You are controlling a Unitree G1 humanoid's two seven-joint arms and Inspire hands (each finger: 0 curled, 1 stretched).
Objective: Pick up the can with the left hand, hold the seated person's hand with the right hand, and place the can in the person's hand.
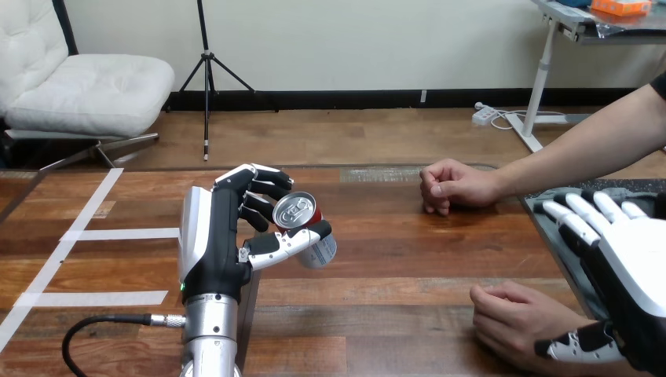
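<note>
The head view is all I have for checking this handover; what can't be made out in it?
Can: part of its side, covered by the left hand curled round it.
Right hand: whether it touches the person's near hand or wrist; any contact would be hidden beneath it.
Person's far hand: whether it holds anything; it is closed, knuckles up.

Here are 1 can (298, 212), 2 robot hands (228, 236) (628, 259) and 2 person's hands (451, 186) (510, 314).
</note>
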